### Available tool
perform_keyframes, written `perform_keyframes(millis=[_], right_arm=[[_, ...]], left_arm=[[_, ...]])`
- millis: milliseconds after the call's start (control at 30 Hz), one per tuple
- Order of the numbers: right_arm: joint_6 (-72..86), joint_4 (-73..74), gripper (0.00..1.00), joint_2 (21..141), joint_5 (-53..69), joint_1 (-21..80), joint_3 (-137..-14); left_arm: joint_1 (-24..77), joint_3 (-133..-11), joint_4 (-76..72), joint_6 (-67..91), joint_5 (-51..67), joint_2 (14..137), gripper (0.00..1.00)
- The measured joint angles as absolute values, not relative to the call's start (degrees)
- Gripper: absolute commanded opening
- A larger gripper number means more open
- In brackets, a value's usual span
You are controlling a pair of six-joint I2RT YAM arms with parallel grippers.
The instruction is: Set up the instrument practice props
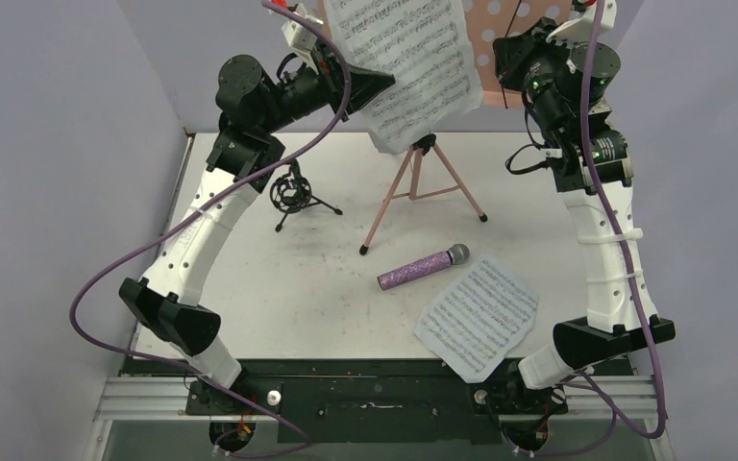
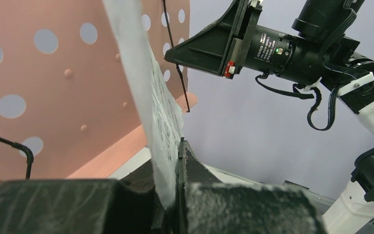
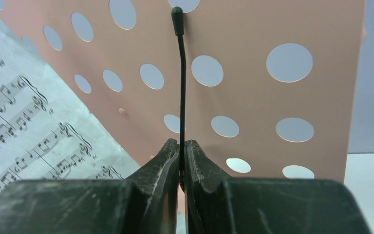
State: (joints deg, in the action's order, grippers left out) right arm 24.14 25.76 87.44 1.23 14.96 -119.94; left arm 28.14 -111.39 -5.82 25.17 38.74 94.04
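Note:
The pink perforated music stand [image 1: 421,182] stands at the back on its tripod legs. One white sheet-music page [image 1: 408,67] is held up in front of its desk. My left gripper [image 1: 384,84] is shut on that page's edge; the left wrist view shows the page [image 2: 153,107] pinched in my left gripper [image 2: 180,163]. My right gripper [image 1: 504,53] is shut on the stand's thin black wire page holder [image 3: 180,83], seen close in the right wrist view [image 3: 181,148] against the pink desk [image 3: 253,83]. The second page [image 1: 478,315] and the purple glitter microphone [image 1: 423,270] lie on the table. The black shock-mount tripod [image 1: 293,195] stands at the left.
The white table [image 1: 279,288] is walled by grey panels on the left, back and right. Both arms reach high toward the back wall, with purple cables looping beside them. A black rail [image 1: 375,384] runs along the near edge.

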Motion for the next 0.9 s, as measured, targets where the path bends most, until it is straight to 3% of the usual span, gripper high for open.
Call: perform_keyframes(millis=[533,900], right_arm=[[22.63,24.69,0.05,86.46,3.05,14.92,-118.5],[21.67,23.16,0.05,84.44,3.49,14.92,-115.79]], left_arm=[[28.14,-134.06,6.24,16.95,38.06,102.98,0.0],[28.14,-142.21,7.64,16.27,35.4,109.69,0.0]])
